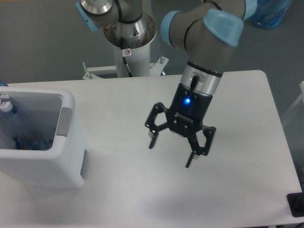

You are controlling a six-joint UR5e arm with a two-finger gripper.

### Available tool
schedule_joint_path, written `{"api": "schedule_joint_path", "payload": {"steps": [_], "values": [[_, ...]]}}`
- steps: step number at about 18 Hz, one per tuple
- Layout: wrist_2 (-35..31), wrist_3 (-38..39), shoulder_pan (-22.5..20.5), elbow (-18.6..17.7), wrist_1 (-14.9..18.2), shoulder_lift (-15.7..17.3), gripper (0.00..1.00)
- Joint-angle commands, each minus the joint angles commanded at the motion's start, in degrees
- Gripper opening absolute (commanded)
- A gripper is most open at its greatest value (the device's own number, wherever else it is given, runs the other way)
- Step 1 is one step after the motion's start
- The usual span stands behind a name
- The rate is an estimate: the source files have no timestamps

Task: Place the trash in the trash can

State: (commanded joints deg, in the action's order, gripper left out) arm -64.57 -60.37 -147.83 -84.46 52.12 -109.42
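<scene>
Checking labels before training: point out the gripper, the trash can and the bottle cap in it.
gripper (170, 153), fixed camera, gap midway between its open fingertips.
trash can (45, 170), fixed camera, front wall.
bottle cap (5, 105), fixed camera, pale top at the can's left edge.

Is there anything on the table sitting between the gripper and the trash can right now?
Nothing visible. The open gripper hangs over bare white table, and the stretch between it and the trash can at the left edge shows no object. Bluish plastic, likely the bottle, already lies inside the can.

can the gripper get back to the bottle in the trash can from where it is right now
Probably yes. The gripper hangs open over bare table, and the trash can is open-topped with the bottle showing inside.
</scene>
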Motion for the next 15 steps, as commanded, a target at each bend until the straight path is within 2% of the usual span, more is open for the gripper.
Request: {"api": "schedule_joint_path", "payload": {"steps": [2,4,7,11,15], "values": [[-10.3,-3.0,0.3,0.7,2.3,-1.1,1.0],[-13.6,-8.2,0.4,1.4,5.8,-1.8,1.0],[-16.5,-12.0,0.4,1.7,10.7,-1.7,1.0],[-21.6,-17.8,1.7,-0.2,11.3,-1.3,1.0],[-22.3,-18.3,1.9,-1.2,10.6,-1.1,1.0]]}}
